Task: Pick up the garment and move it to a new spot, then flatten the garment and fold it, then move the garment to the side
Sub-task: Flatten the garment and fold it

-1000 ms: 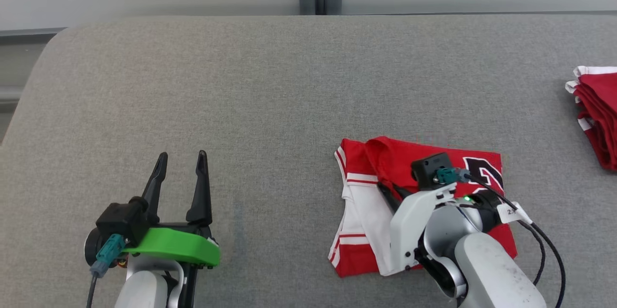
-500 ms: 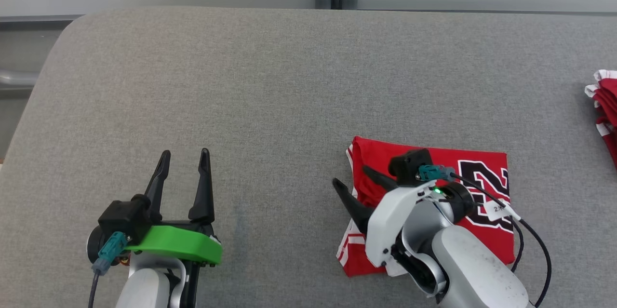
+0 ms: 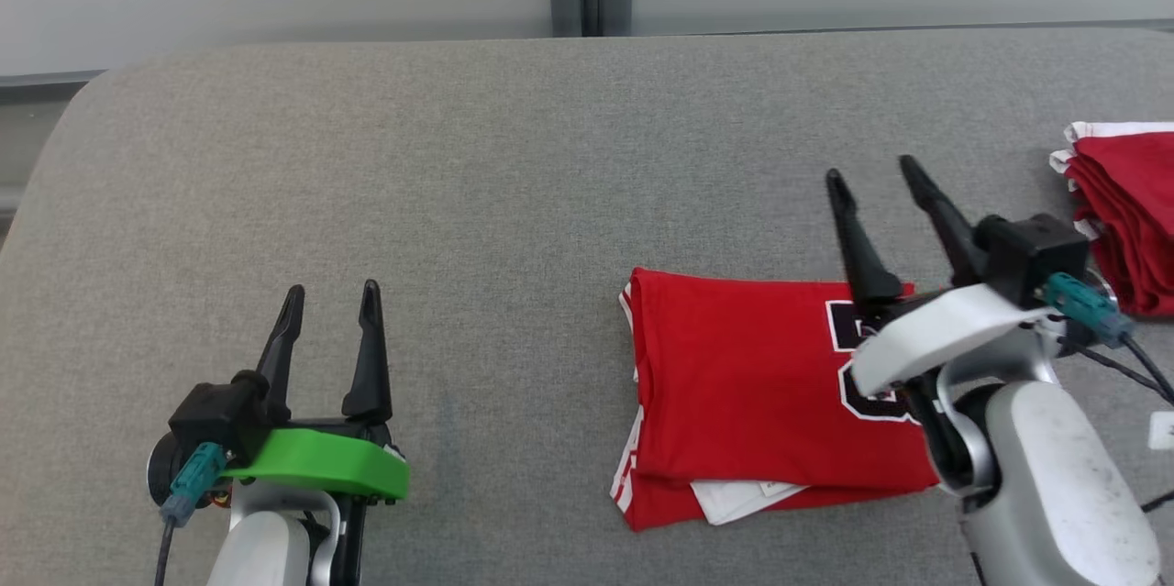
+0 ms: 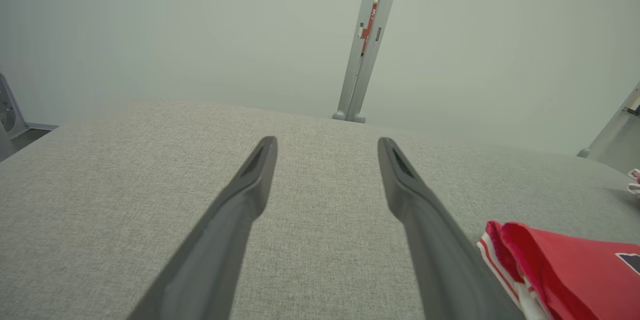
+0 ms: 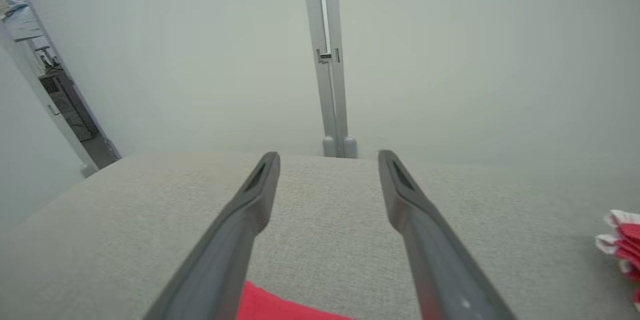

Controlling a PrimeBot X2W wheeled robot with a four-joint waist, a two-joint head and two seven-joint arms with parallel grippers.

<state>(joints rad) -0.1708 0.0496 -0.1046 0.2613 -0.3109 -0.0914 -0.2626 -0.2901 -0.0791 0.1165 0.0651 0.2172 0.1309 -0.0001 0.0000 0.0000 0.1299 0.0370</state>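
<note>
Lifted clear with fingers wide, right hand [image 3: 869,167] leaves the folded garment [image 3: 734,366] lying lengthwise left to right

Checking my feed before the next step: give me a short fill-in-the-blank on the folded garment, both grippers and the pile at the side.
1. The folded garment lying on the table is mainly ____ in colour.
2. The right gripper stands with its jaws ____, holding nothing.
3. In the head view, the left gripper is to the ____ of that garment, apart from it.
4. The pile of red garments lies at the head view's ____ edge.

Missing words: red; open; left; right
</note>
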